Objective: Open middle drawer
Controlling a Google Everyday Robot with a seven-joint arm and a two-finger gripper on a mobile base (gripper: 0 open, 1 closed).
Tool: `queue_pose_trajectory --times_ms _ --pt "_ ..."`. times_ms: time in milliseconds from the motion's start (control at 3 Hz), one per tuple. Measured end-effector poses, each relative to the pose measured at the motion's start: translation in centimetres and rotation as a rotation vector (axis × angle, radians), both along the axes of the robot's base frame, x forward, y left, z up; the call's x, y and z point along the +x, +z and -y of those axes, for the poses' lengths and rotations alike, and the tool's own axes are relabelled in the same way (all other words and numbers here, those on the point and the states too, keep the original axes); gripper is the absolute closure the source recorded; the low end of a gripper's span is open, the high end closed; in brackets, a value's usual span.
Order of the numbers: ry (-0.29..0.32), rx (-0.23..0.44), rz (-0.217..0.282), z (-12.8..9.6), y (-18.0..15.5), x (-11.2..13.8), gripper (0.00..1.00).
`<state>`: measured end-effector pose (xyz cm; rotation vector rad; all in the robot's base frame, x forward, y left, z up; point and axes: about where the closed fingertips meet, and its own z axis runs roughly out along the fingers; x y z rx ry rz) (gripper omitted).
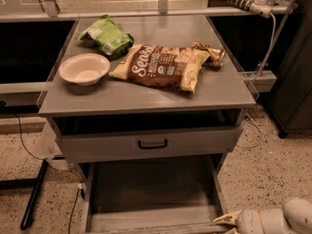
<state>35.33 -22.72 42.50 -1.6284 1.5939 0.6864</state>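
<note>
The middle drawer [151,191] is pulled far out below the cabinet top and shows its deep grey box interior. Its front lies along the bottom edge of the view [156,228], and its handle is out of view. My gripper [228,222] is at the bottom right, at the right end of that drawer front. It is open and holds nothing. The white arm [278,221] runs off to the right corner.
Above the open drawer sits a narrower grey drawer front with a black bar handle [152,144], slightly ajar. On the cabinet top [146,99] are a white bowl [84,68], a green bag [105,35] and a brown chip bag [163,66]. A black leg [34,194] stands at left.
</note>
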Motion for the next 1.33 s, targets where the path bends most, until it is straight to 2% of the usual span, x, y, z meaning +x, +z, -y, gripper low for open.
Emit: queue_pose_trajectory --times_ms 667,1000,1333 --pt "0.000 0.000 0.000 -0.01 0.00 0.00 0.12" --pt "0.000 0.000 0.000 -0.01 0.00 0.00 0.00" --pt "0.000 0.000 0.000 -0.01 0.00 0.00 0.00"
